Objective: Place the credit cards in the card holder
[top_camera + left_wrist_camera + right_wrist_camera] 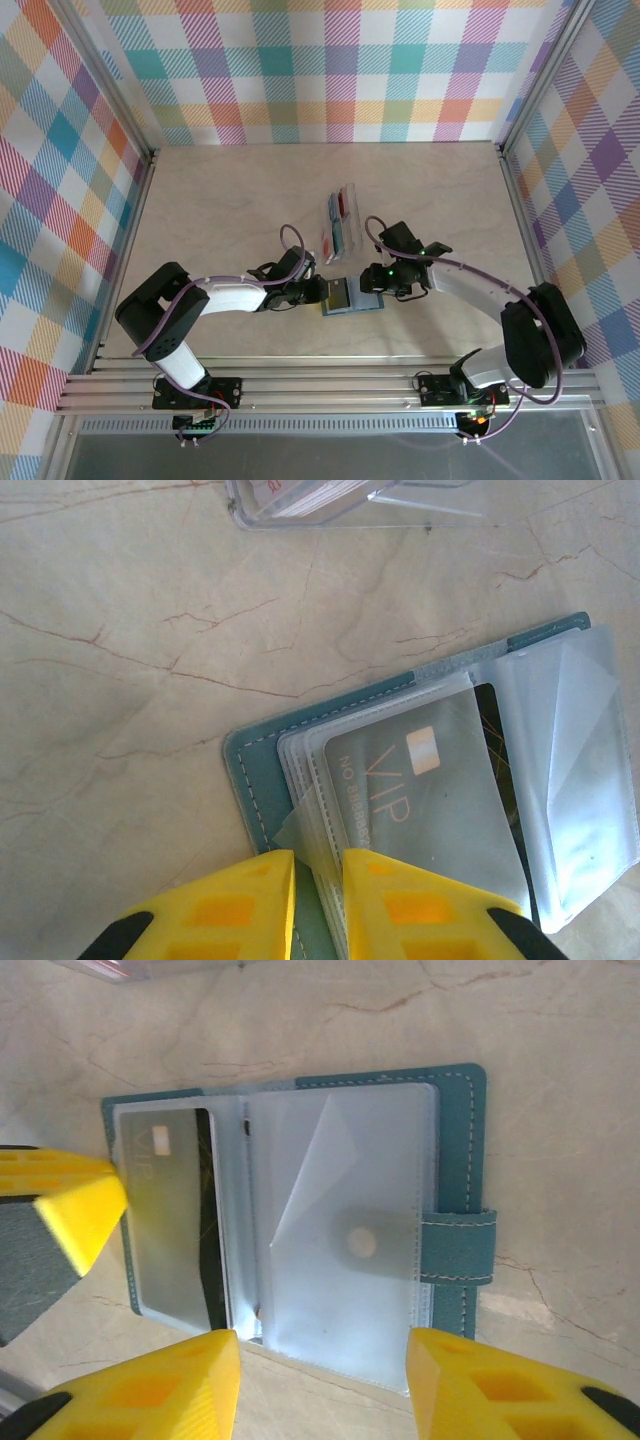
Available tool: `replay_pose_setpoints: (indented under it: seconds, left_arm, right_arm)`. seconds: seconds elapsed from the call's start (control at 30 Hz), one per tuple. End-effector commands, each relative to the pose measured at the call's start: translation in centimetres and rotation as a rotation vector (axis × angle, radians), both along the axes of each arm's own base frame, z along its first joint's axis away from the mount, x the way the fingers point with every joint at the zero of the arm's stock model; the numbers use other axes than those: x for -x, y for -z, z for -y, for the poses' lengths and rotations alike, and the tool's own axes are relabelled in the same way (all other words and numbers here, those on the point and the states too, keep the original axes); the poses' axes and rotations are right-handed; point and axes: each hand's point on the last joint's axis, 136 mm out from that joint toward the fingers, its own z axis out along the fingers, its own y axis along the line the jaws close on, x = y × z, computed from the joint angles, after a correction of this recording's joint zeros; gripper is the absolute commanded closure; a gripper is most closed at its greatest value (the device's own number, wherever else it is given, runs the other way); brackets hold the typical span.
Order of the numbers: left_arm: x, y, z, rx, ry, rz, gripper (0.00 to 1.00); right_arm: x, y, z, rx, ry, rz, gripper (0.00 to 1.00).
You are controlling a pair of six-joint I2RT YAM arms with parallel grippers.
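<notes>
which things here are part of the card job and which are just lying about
Part of the job: card holder, lying open; grey card in its sleeve; cards in the clear tray; left gripper pinching a sleeve; right gripper, open.
Just there: marbled table; checked walls.

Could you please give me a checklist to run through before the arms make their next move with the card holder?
1. Card holder lies open on the table: ok.
2. Left tool pinches a clear sleeve edge: ok.
3. Right tool open and empty: ok.
4. Grey VIP card sits inside a sleeve: ok.
5. More cards wait in the clear tray: ok.
6. Mouth of the right-hand sleeve free: cannot tell.
</notes>
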Motion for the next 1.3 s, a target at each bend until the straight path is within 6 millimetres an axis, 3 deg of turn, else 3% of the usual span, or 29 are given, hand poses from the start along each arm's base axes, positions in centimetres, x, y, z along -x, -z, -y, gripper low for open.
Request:
replay_pose_setpoints:
  seconds: [0.0,0.27,0.57,0.87,1.27]
  left_arm:
    - [0.9,1.4,-0.4,-0.048,0.023,-0.026,0.8]
    - [0.9,1.3,-0.4,-0.046,0.023,-0.023,0.8]
    - [0.8,1.2,-0.4,-0.044,0.023,-0.02,0.8]
    - [0.9,1.3,-0.4,-0.041,0.025,-0.02,0.8]
    - [0.9,1.2,-0.4,-0.042,0.024,-0.022,0.8]
  right_arm:
    - [0.4,1.3,0.2,0.031,-0.008,-0.048,0.53]
    - [0.5,1.7,-0.8,-0.014,-0.034,-0.071,0.55]
    - [1.1,0.0,-3.6,-0.193,-0.095,-0.085,0.6]
    - [0.0,1.4,1.0,0.072,0.015,-0.03,0.57]
    - [0.3,2.3,-0.3,0.017,-0.016,-0.068,0.56]
